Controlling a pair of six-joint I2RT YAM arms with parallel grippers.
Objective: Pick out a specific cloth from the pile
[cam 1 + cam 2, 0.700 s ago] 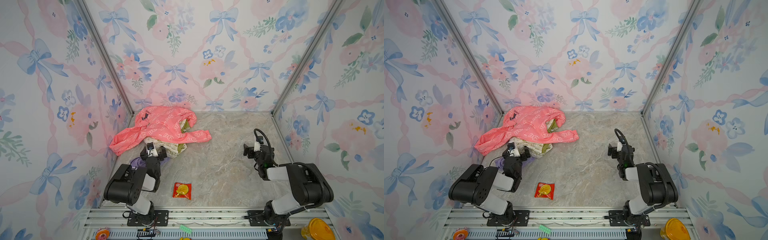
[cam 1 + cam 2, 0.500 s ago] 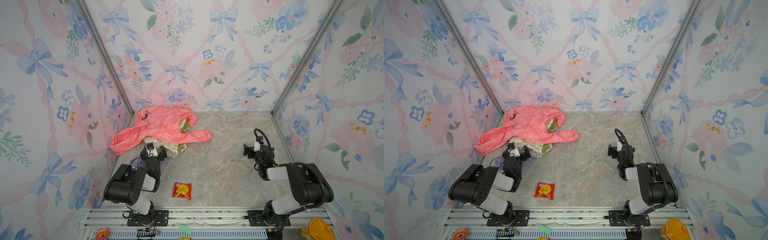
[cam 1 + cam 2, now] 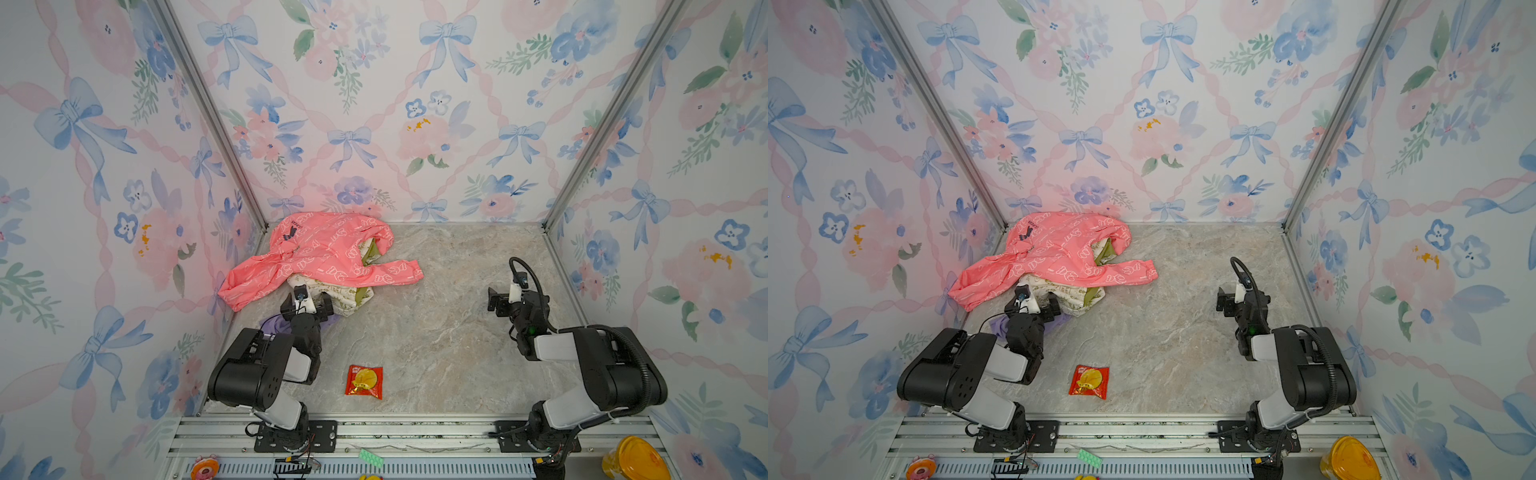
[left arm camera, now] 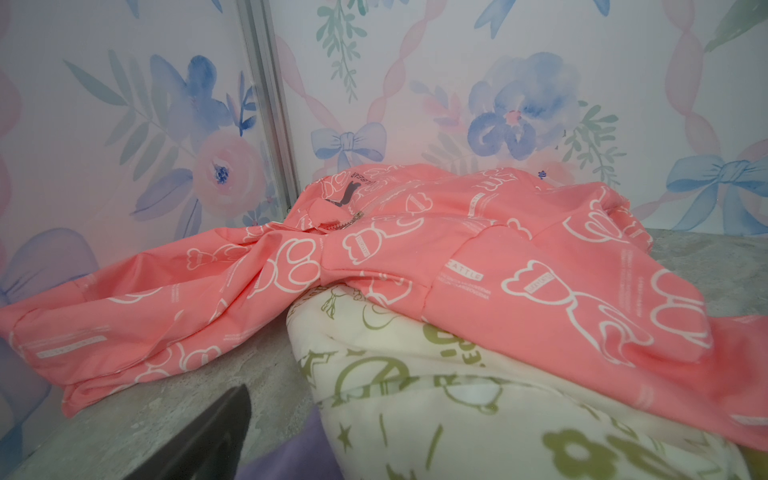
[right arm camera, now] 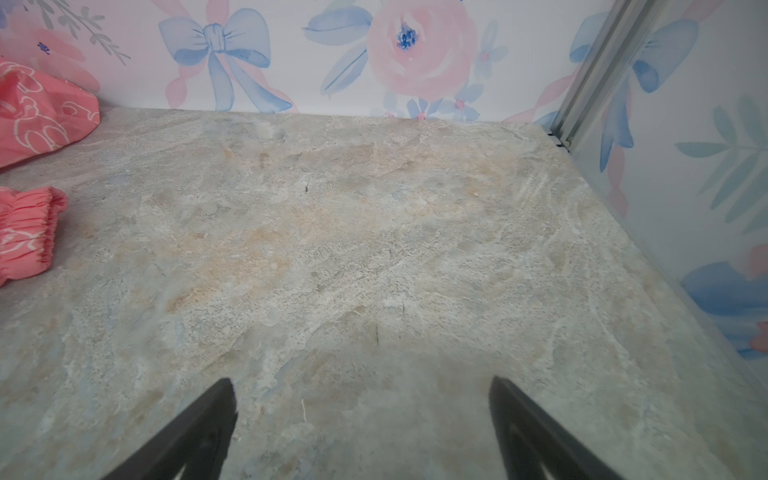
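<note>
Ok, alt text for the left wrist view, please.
A coral-pink jacket with white outline print drapes over a cream cloth with olive-green print; a lavender cloth edge peeks from under it, beside one dark end effector finger.

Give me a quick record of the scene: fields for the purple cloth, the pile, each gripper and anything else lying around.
cloth: lavender, mostly hidden under the left arm, at pile's near edge
pile: pink jacket draped over cream cloth, back left corner
left gripper: open, at the cream cloth's edge
right gripper: open, empty, over bare table
other: red snack packet, front centre
</note>
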